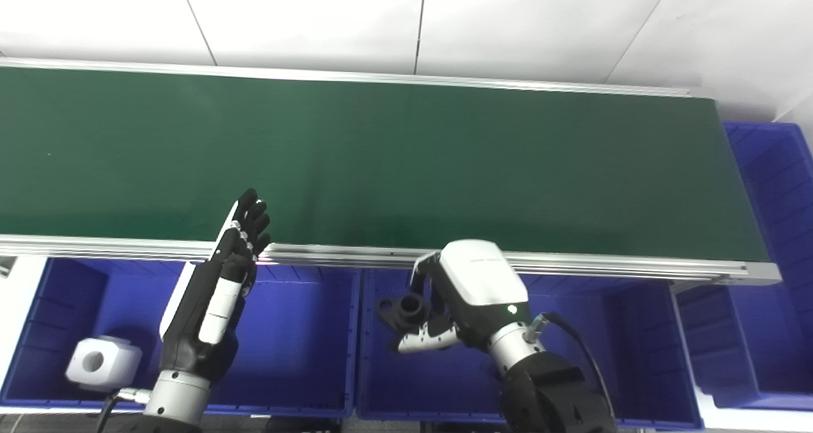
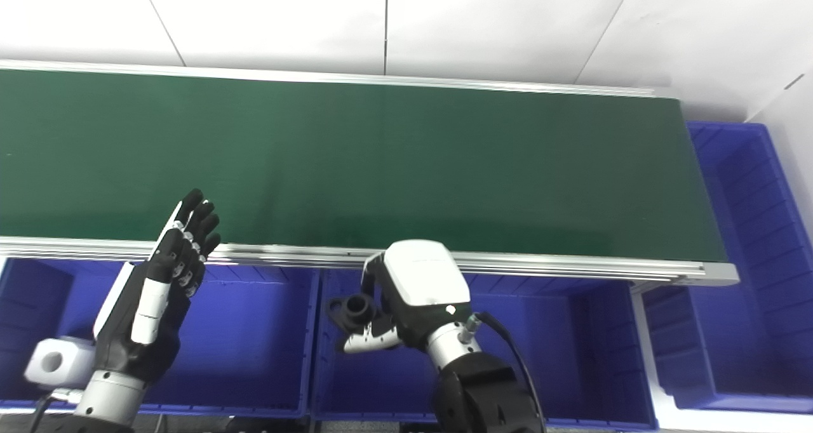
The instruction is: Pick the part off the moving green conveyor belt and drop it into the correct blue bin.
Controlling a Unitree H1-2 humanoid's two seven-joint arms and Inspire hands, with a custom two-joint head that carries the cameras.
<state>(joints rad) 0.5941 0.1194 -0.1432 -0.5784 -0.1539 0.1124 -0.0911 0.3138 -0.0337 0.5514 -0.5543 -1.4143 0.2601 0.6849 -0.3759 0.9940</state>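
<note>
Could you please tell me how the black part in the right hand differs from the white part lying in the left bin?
The black part is dark, while the white part is pale. The black part is held by the right hand above the middle blue bin; the white part rests inside the left blue bin, untouched. The white part looks blockier. Both show a round hole.

no legible text, label, brand or number anywhere, faint grey marking on the white back of the right hand (image 1: 473,287) too blurred to read, green conveyor belt (image 1: 381,160) and blue bins unmarked
</note>
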